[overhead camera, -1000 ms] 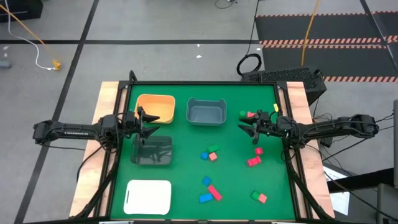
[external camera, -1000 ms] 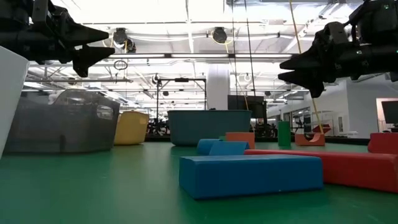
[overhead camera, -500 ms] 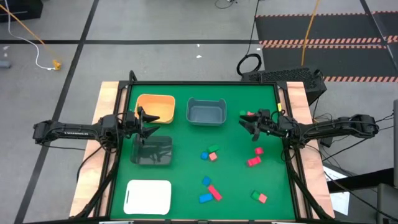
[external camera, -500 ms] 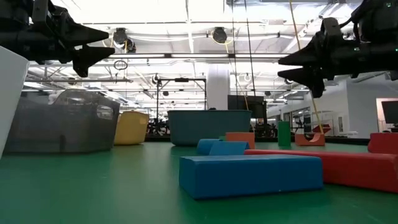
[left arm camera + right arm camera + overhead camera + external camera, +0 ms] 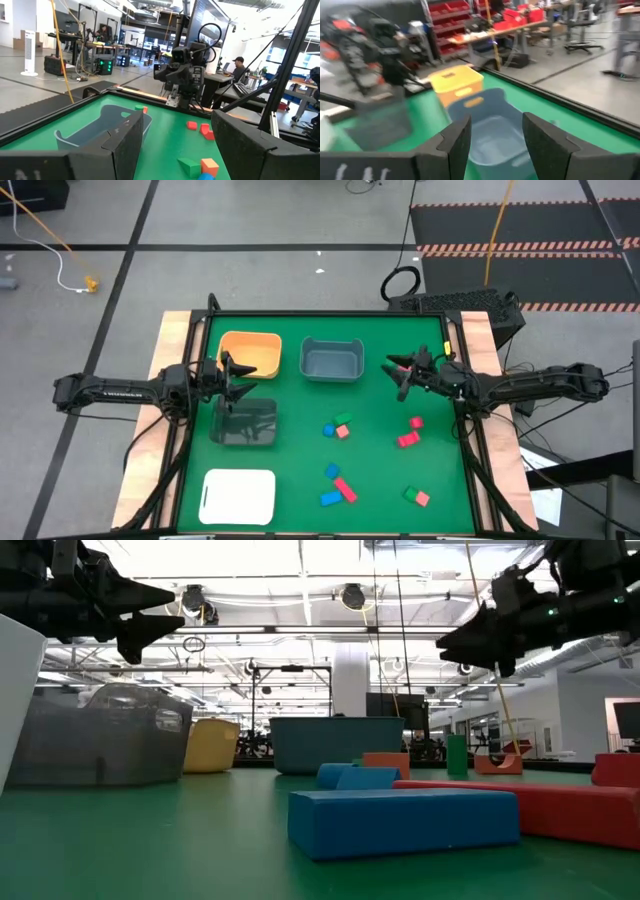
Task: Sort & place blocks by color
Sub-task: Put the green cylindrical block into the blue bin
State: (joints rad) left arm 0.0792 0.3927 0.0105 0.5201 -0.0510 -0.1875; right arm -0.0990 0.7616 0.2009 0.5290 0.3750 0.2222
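Small blocks lie loose on the green mat [image 5: 300,460]: a blue [image 5: 328,430], a green [image 5: 343,420] and a pink one [image 5: 343,432] mid-table, two red ones [image 5: 410,432] to their right, and blue and red bars [image 5: 338,490] plus a green-orange pair [image 5: 416,496] nearer the front. In the low view the blue bar [image 5: 400,820] lies in front of the red bar [image 5: 560,808]. My right gripper [image 5: 398,372] [image 5: 450,640] hovers open high over the mat's far right, nothing between its fingers [image 5: 492,140]. My left gripper [image 5: 240,377] [image 5: 175,150] hovers open by the left bins.
An orange bin [image 5: 250,352] and a grey bin [image 5: 331,360] stand at the far edge. A clear bin [image 5: 243,423] sits under my left gripper, and a white flat tray [image 5: 239,496] lies at the near left. Wooden rails border the mat on both sides.
My right gripper has risen and drawn toward the table's far edge, rolling a little at the wrist as it went; its fingers stay open and carry nothing. No block has moved.
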